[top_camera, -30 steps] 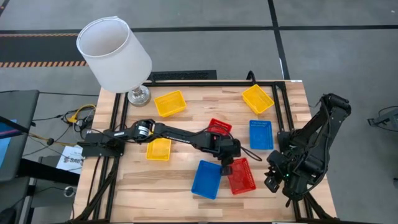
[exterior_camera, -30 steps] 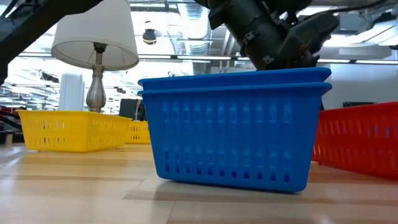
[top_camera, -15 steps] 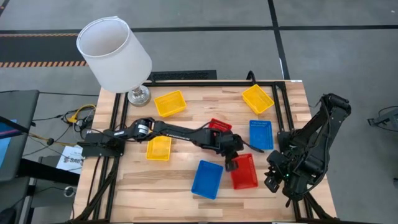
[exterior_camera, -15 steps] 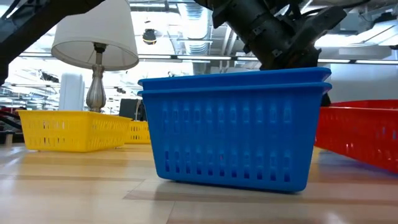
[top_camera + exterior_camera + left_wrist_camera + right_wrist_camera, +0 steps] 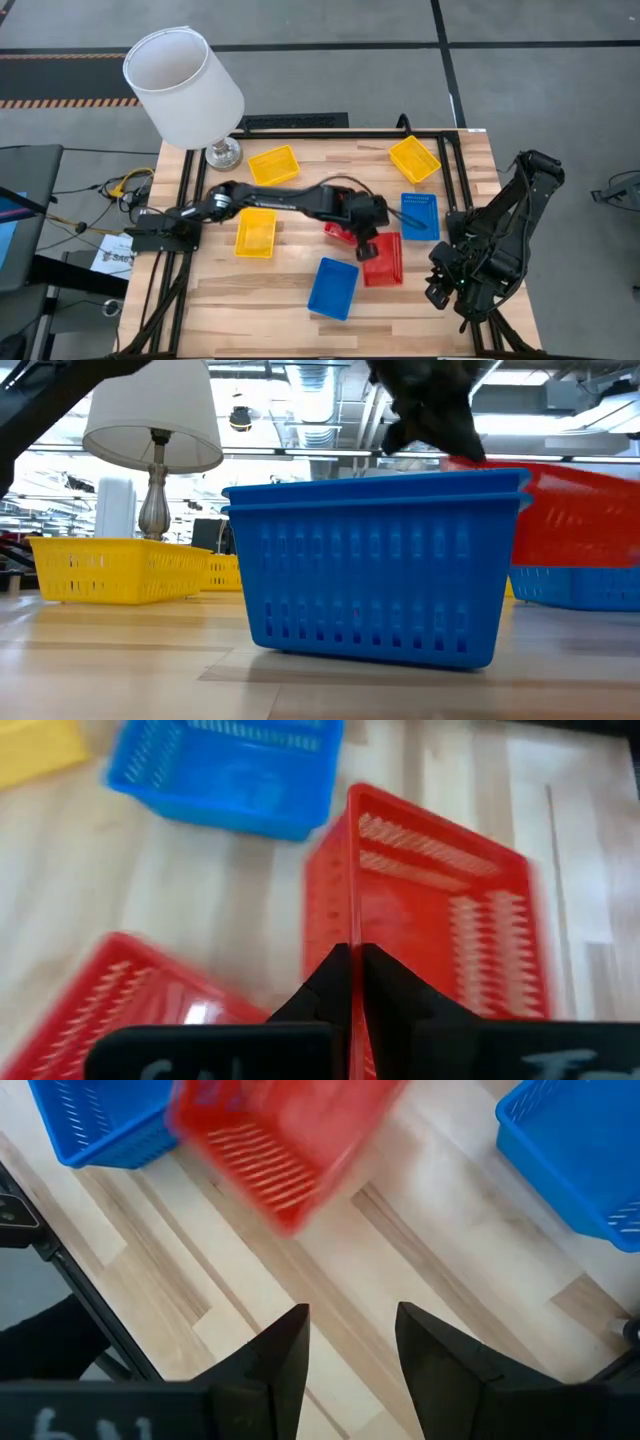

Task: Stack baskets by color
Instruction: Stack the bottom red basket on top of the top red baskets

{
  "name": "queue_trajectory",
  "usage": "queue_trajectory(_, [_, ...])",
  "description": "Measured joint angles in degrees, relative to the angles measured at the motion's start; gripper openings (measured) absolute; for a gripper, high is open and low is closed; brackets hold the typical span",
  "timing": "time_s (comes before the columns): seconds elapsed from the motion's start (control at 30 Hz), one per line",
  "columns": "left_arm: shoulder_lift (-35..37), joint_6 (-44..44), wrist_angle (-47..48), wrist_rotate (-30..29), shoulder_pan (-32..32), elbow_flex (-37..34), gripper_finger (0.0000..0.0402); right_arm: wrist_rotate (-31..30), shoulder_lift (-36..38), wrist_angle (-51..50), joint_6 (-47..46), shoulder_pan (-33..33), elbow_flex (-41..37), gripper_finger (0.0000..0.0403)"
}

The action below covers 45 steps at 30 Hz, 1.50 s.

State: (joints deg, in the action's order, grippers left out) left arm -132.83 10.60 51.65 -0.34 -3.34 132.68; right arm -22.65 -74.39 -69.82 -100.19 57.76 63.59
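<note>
Now the left gripper (image 5: 364, 243), fingers clamped on a red basket's (image 5: 383, 258) rim, is holding it aloft mid-desk; that thin pinch is risking a swing or slip. The right gripper (image 5: 350, 1342) is waiting with fingers apart near the right edge.

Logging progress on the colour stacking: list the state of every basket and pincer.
left pincer: shut on the held red basket's rim.
held red basket: lifted off the table, tilted.
second red basket: on the table, partly under the left arm.
front blue baskets: two nested, upright.
far blue basket: single, on the table.
yellow baskets: three, apart, unstacked.
right pincer: open, empty, at the table's right edge.
</note>
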Motion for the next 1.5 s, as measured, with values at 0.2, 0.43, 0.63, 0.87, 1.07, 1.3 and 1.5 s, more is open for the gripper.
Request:
queue_trajectory(0.2, [5.9, -3.9, 2.8, -0.4, 3.6, 0.0, 0.0, 0.0, 0.0, -0.3, 0.2, 0.0, -0.2, 0.0175])
queue_trajectory(0.43, [9.8, -7.8, 2.5, 0.9, 9.3, 0.1, 0.0, 0.0, 0.0, -0.4, 0.2, 0.0, -0.2, 0.0175])
queue_trajectory(0.63, [10.6, -14.7, 4.0, 10.9, 14.0, 0.0, 0.0, 0.0, 0.0, -0.5, 0.2, 0.0, -0.2, 0.0175])
queue_trajectory(0.87, [10.6, -19.0, 9.1, 17.3, 18.9, 0.0, 0.0, -0.1, 0.0, -0.2, 0.1, 0.0, -0.2, 0.0175])
queue_trajectory(1.07, [10.3, -24.0, 13.1, 19.7, 19.9, -0.6, 0.0, -0.2, 0.0, -0.2, 0.1, 0.0, -0.2, 0.0175])
queue_trajectory(1.3, [9.8, -23.9, 9.0, 28.2, 19.4, -5.5, 0.0, -0.2, 0.0, -0.2, 0.1, 0.0, -0.2, 0.0175])
queue_trajectory(1.5, [9.9, -23.4, 7.7, 33.7, 18.4, -5.5, 0.0, -0.2, 0.0, -0.3, 0.2, 0.0, -0.2, 0.0175])
